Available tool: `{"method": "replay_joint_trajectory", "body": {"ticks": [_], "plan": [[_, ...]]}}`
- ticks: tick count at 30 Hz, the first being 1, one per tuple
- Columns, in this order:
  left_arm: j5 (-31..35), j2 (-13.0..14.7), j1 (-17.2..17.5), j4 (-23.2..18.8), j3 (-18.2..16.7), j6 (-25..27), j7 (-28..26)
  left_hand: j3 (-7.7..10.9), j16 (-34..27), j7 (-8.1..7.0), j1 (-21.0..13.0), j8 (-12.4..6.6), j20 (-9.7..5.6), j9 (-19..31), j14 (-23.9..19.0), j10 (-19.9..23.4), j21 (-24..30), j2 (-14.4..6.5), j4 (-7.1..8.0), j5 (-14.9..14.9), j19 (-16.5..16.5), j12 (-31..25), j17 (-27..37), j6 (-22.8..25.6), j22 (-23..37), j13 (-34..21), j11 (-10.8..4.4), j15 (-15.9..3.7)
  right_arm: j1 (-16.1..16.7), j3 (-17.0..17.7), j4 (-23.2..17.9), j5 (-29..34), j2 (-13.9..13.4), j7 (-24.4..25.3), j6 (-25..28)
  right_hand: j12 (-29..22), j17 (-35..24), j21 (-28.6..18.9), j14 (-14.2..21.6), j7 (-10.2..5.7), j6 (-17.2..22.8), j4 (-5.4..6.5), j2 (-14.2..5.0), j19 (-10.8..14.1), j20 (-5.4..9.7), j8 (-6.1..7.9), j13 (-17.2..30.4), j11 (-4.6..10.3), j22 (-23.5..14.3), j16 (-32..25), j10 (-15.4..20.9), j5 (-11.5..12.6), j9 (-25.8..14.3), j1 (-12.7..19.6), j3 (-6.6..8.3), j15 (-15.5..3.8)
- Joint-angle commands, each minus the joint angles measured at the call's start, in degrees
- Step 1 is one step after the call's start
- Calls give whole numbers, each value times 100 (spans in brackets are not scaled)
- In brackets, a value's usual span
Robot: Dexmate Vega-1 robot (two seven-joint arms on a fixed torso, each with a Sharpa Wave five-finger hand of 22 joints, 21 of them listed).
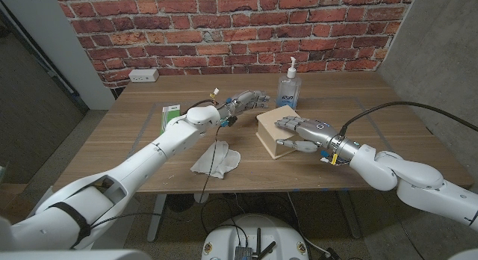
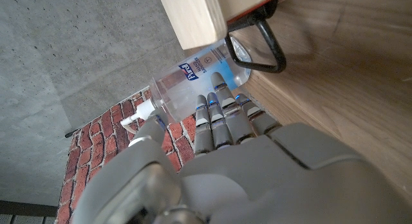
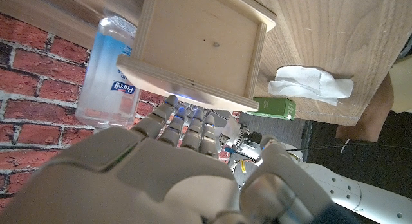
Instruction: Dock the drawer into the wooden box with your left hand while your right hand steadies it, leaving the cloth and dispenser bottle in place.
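I saw the white cloth [image 1: 215, 160] left of the wooden box [image 1: 278, 131]. My left hand [image 1: 243, 103] hung beside the box, fingers partly curled, holding nothing. My right hand [image 1: 299, 132] was open at the box. The sanitizer bottle [image 1: 289, 89] stood behind it.

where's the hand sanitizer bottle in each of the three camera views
Head view: dispenser bottle stands upright at the table's far side, just behind the wooden box.
Left wrist view: it lies beyond the left hand, beside the box's corner.
Right wrist view: it sits beside the box, past the right hand.
Shared landmark: the wooden box.
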State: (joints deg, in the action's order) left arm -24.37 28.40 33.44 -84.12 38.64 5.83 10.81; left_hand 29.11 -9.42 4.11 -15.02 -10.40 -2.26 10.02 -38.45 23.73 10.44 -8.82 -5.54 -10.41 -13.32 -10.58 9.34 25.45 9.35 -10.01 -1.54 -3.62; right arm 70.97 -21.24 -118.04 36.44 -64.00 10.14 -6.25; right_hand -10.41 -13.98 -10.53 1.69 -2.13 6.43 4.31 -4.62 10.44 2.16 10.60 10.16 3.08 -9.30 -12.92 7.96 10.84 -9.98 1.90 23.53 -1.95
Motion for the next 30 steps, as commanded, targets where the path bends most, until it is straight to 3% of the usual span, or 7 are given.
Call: {"method": "replay_joint_trajectory", "body": {"ticks": [1, 30], "plan": [[-40, 223, 205, -319, -204, 5, -235, 54, 0, -50, 70, -14, -311, 8, 60, 8, -11, -12, -16, 4, 21, -9, 6, 10, 6, -13, -46, -224, -26, 27, -54, -14, 21, -80, 48, -28, -24, -17, 28, -4, 33, -25, -305, 50, 360, 13, 17, 22, -16, -30, 17, -18, -11, 27, 33, -145], [-173, 556, 624, -744, -600, -146, -664, 219, 4, -84, 158, -21, -259, 11, 631, 142, 6, 16, -88, 12, 29, -38, 2, 51, 9, -19, -47, -58, 145, 368, -76, -334, 79, 168, 174, -57, -18, -64, 76, -8, 23, -9, -308, 209, 292, 9, 21, -24, -18, -37, 103, -14, -13, 19, 55, -126]]}}
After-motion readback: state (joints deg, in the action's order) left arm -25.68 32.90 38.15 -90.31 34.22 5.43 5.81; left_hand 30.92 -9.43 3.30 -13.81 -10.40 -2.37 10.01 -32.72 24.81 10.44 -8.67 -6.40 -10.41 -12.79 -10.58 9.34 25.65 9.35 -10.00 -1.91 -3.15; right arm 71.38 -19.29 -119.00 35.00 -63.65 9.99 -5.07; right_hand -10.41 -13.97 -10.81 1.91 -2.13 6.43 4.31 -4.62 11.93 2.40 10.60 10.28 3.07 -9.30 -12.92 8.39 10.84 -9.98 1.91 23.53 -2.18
